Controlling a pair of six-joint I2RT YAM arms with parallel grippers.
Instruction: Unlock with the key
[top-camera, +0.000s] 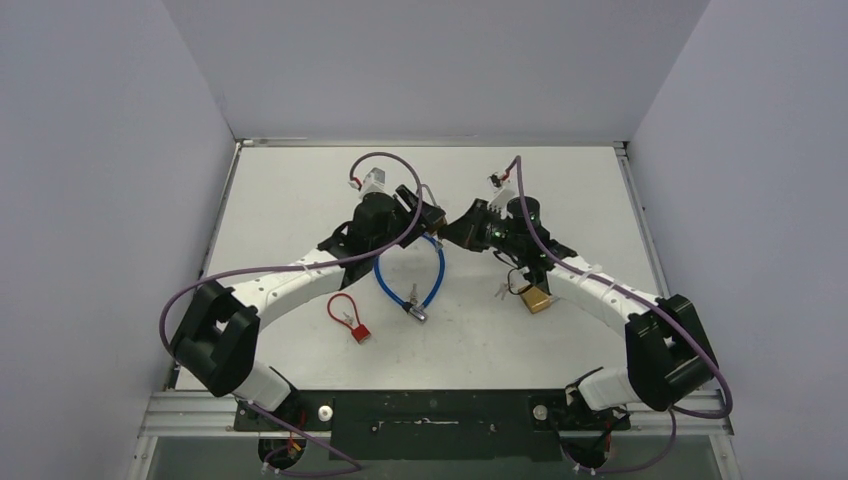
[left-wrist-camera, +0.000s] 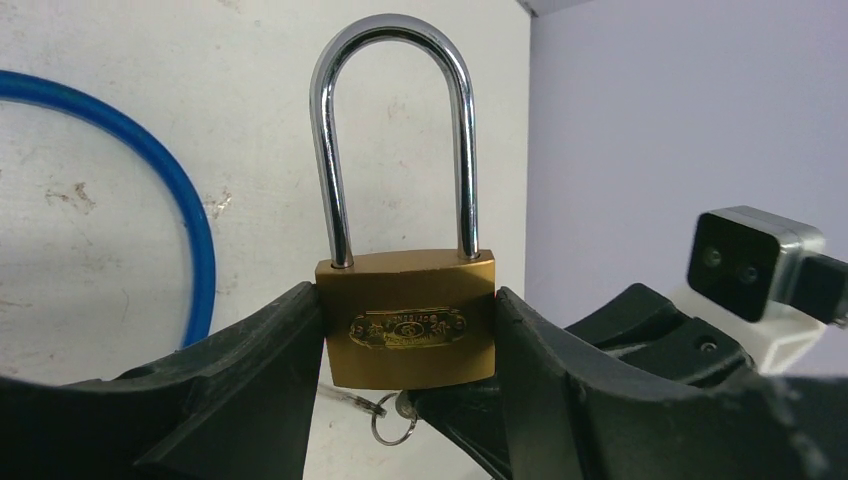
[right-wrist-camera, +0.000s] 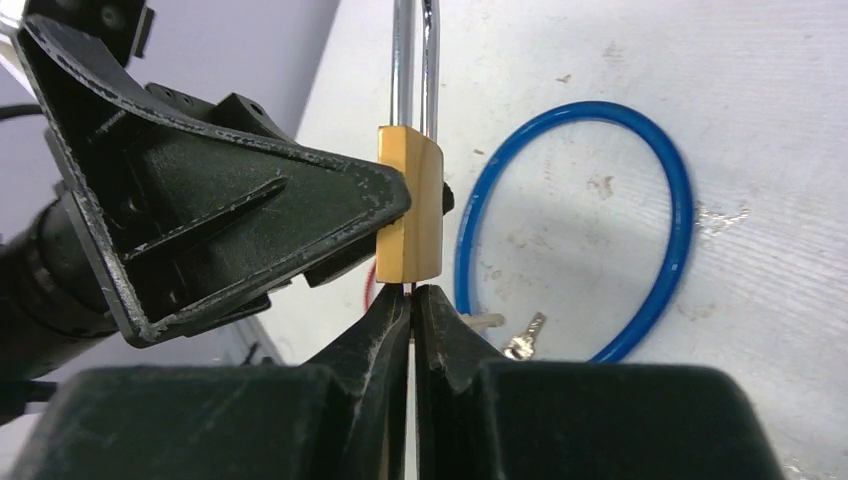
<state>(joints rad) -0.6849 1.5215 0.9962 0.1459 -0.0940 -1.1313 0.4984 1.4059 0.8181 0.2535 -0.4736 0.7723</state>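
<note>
The left gripper (left-wrist-camera: 408, 300) pinches the lock (right-wrist-camera: 410, 215) by its two flat sides and holds it up off the table (top-camera: 560, 190). The silver hoop (left-wrist-camera: 395, 130) sticks out one end. The bottom of the lock points the other way.

The right gripper's fingers are pressed tight together. Their tips sit right under the bottom of the lock, just about touching it. The key may be pinched between them, but it is too thin and too hidden to tell.

The lock's long line, from hoop to bottom, runs crosswise to the right gripper. But the right arm is the one at the keyhole end. The next move is likely a twist around that line, while the left gripper keeps the lock from turning too.
</note>
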